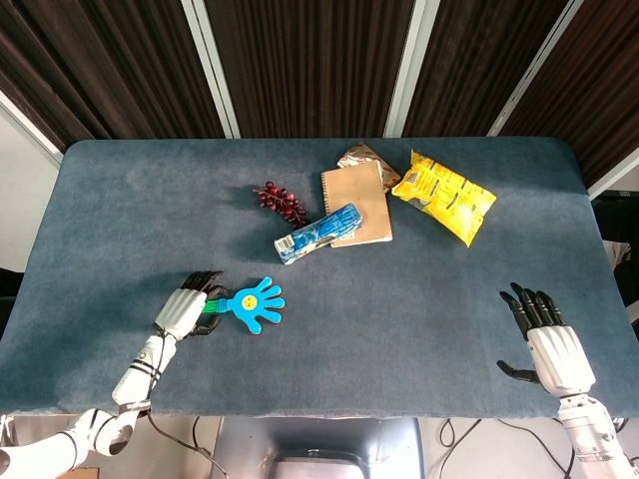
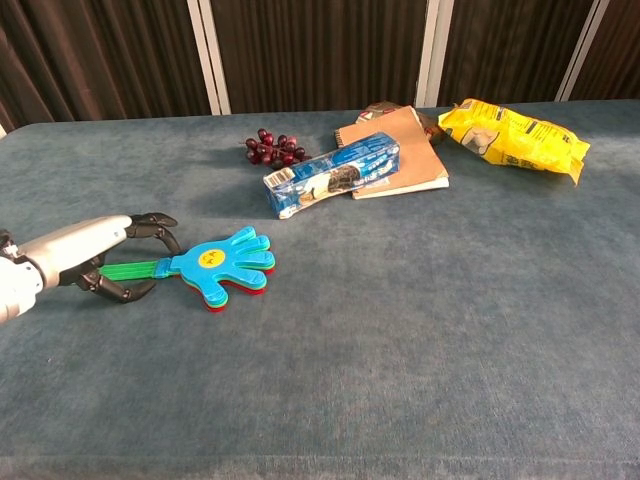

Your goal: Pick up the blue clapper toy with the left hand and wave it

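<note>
The blue clapper toy, shaped like a hand with a green handle, lies flat on the blue table at the front left. My left hand sits over the handle's end. Its fingers arch above the handle and the thumb curls below it, with a gap still showing around the handle. The toy rests on the cloth. My right hand hovers open at the front right edge, far from the toy, and shows only in the head view.
At the back middle lie dark grapes, a blue cookie pack leaning on a brown notebook, a brown wrapper and a yellow snack bag.
</note>
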`<state>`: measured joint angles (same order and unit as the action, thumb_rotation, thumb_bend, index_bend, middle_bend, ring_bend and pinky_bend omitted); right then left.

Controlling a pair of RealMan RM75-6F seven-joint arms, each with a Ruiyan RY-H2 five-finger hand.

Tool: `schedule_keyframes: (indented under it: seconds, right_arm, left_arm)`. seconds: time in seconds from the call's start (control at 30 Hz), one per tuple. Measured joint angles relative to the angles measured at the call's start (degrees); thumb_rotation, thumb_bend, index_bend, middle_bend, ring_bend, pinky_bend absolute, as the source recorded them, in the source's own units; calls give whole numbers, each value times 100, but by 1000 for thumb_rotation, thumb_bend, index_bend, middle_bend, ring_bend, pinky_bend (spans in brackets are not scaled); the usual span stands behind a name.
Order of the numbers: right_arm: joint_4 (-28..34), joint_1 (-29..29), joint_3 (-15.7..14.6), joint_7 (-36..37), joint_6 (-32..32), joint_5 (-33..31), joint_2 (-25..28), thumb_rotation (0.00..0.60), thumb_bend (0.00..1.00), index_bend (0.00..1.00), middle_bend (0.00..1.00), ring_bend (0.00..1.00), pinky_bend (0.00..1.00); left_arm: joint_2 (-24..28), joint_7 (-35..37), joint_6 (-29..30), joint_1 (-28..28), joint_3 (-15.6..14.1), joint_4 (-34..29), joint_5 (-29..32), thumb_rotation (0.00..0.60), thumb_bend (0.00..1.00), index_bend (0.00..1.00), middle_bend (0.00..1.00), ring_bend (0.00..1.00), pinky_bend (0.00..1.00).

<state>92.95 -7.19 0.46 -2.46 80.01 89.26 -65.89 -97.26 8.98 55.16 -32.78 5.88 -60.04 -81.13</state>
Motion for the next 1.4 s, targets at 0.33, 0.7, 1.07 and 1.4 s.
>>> schedule_keyframes:
  seconds: [0.33, 0.7, 1.07, 1.4]
  right_arm:
    - [74, -53, -113, 294, -121, 142, 143, 600, 203, 0, 0, 0, 0]
    - [61, -56, -132, 366, -94, 181, 165, 600, 203, 0, 0, 0, 0]
    - [49, -68, -159, 432, -91, 233, 188, 600, 203, 0, 0, 0, 0]
    - [44, -76, -178, 467, -101, 250, 200, 600, 203, 0, 0, 0, 0]
  left_arm:
    - [-244, 24, 93, -23, 10, 331, 67, 600, 418, 521, 143, 0, 25]
    - [-469, 487, 676, 28, 27, 638, -124, 600, 456, 757, 346, 137, 86]
    - [-833, 1790, 1309, 108, 44, 1230, -379, 600, 491, 817, 646, 374, 300]
    - [-847, 3320, 1488, 169, 60, 1137, -442, 600, 593, 817, 765, 580, 751]
